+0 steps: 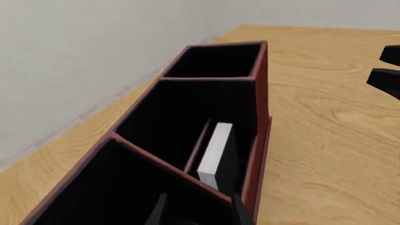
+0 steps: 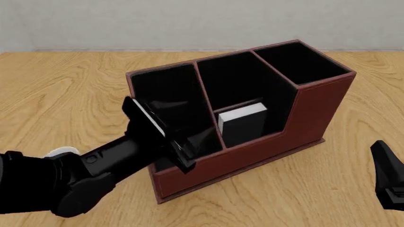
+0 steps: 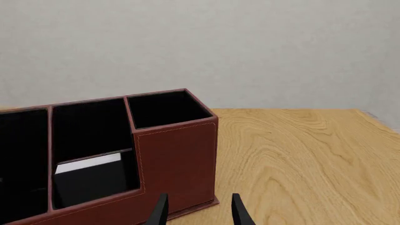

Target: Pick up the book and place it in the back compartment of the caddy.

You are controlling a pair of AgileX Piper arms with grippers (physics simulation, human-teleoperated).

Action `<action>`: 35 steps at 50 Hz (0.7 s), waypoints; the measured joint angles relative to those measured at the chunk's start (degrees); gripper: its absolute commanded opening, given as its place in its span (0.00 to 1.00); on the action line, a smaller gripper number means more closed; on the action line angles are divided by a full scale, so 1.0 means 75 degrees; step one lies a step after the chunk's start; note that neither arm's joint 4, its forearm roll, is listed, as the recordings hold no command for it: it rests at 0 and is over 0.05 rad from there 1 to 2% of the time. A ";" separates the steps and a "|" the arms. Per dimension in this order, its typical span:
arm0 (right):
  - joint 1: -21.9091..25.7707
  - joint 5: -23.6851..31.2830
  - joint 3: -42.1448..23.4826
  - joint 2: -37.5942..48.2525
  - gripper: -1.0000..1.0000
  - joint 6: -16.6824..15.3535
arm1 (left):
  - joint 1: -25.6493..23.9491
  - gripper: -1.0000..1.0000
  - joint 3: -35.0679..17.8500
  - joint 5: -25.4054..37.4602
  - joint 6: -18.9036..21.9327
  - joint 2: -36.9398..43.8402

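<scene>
The dark reddish-brown caddy [image 2: 309, 111] stands on the table. The black book [image 2: 243, 124], white page edges up, stands upright in the back compartment, the small low-walled cell in front of the thin cross-divider [image 2: 237, 105]. It also shows in the left wrist view [image 1: 216, 152] and the right wrist view [image 3: 87, 180]. My left gripper [image 2: 192, 149] is open and empty, over the caddy's end cell beside the book's cell. My right gripper [image 2: 388, 177] is open and empty, low over the table apart from the caddy, with its fingers apart in the right wrist view [image 3: 198, 213].
The wooden table [image 2: 63, 85] runs to a grey wall [image 2: 189, 23] at the far edge. The caddy's tall-walled end cell [image 2: 300, 61] and the wide middle cell [image 2: 233, 80] hold nothing. The right gripper shows at the edge of the left wrist view [image 1: 387, 70].
</scene>
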 measured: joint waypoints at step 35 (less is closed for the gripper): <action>0.0000 0.0000 0.0000 0.0000 1.00 0.0000 | 0.1063 1.00 0.1824 0.1365 -0.0173 -0.3547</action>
